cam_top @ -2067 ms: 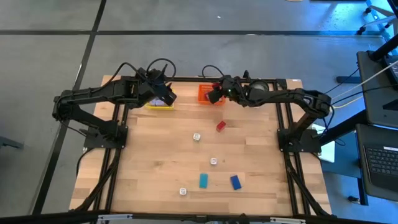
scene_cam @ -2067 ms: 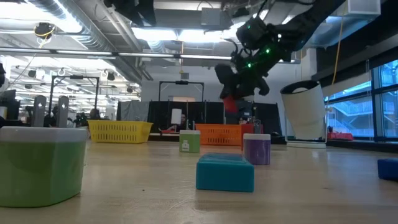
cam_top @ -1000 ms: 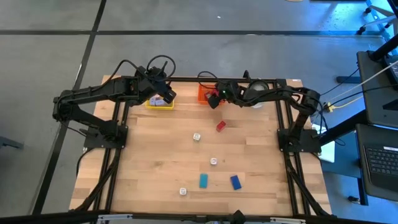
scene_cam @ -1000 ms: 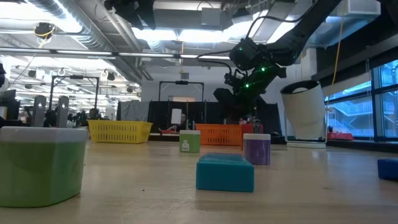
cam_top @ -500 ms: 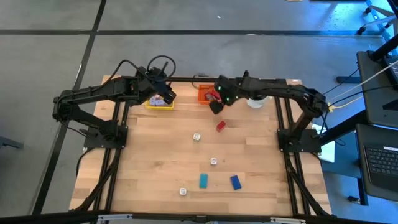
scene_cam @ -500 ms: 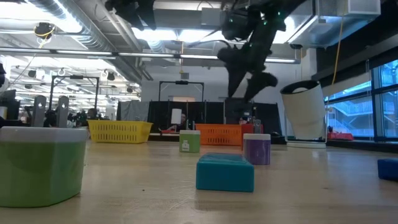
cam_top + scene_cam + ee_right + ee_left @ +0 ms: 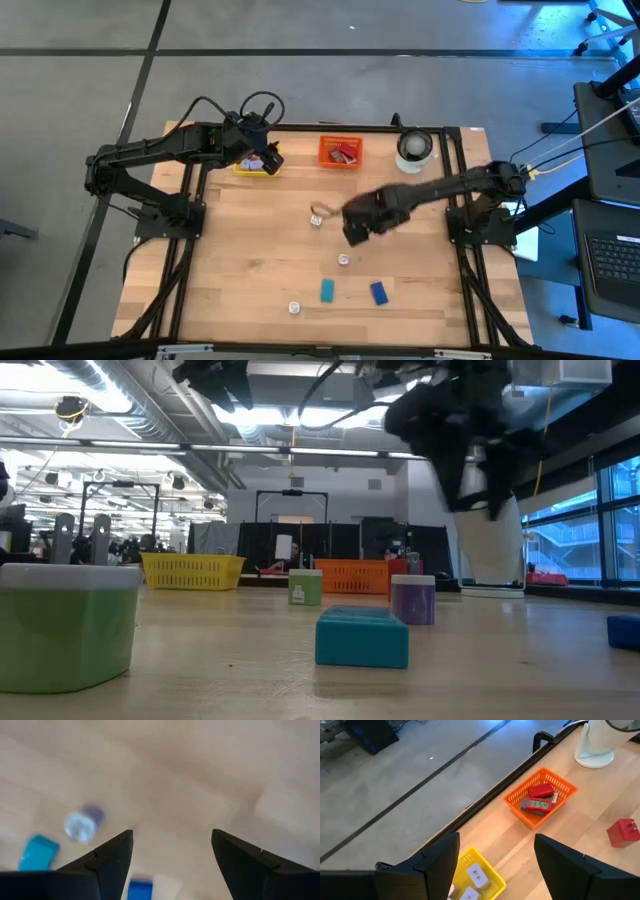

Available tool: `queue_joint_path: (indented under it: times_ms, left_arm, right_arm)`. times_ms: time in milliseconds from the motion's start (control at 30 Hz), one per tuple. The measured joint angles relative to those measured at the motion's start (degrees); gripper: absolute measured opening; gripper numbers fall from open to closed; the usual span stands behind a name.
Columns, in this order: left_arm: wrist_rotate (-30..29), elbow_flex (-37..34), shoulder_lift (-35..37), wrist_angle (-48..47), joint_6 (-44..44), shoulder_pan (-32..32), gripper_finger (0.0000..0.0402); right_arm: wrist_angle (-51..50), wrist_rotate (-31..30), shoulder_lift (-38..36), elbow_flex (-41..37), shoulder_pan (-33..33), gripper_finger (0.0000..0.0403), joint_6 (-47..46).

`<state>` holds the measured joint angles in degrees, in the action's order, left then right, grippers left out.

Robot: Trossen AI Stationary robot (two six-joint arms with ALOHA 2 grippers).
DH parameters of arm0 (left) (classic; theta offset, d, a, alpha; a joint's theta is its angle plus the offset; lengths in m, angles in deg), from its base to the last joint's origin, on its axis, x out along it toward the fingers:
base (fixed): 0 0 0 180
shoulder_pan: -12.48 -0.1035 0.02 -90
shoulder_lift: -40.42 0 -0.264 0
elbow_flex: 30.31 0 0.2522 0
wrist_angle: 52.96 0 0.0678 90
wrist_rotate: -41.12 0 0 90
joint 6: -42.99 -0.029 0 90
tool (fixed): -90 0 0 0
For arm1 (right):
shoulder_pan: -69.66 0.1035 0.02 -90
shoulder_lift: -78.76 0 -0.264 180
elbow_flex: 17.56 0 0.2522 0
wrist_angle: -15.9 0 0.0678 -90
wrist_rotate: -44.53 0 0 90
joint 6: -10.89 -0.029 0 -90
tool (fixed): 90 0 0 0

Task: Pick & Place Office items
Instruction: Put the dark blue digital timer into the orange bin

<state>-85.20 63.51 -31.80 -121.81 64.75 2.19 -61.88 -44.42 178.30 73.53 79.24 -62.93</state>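
Several small office items lie on the wooden table: a white cube (image 7: 317, 217), a lilac-topped piece (image 7: 344, 259), a teal block (image 7: 327, 290), a blue block (image 7: 379, 292) and a white piece (image 7: 294, 308). A red block (image 7: 624, 831) shows in the left wrist view. My right gripper (image 7: 350, 232) hangs open over the table's middle, pointing down, with bare wood between its fingers (image 7: 171, 834). My left gripper (image 7: 268, 160) stays open above the yellow tray (image 7: 475, 876), which holds white pieces.
The orange tray (image 7: 340, 152), holding red pieces, stands at the far edge, with a white round container (image 7: 414, 148) to its right. In the low view a green-and-white block (image 7: 60, 630) stands close to the camera. Bare wood lies on the table's near left.
My right gripper has left the orange tray, swung toward the table's near edge to the middle, and tipped over until it points down. The pieces on the table have stayed where they were.
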Motion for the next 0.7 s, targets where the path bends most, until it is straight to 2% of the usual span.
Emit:
queue_joint_path:
  times_ms: [200, 467, 700]
  left_arm:
    - [-0.1, 0.0, 0.0, 0.1, 0.0, 0.0, 0.0253]
    - [-0.1, 0.0, 0.0, 0.2, -1.6, 0.0, 0.0253]
    - [-0.1, 0.0, 0.0, 0.4, -1.1, 0.0, 0.0253]
  right_arm:
    - [0.8, 3.8, 2.2, -2.0, 7.4, 0.0272, -13.2]
    - [12.8, 12.0, 2.7, -7.7, 14.3, 0.0272, -23.3]
    - [17.3, 12.0, 2.7, -10.1, 17.9, 0.0272, -29.8]
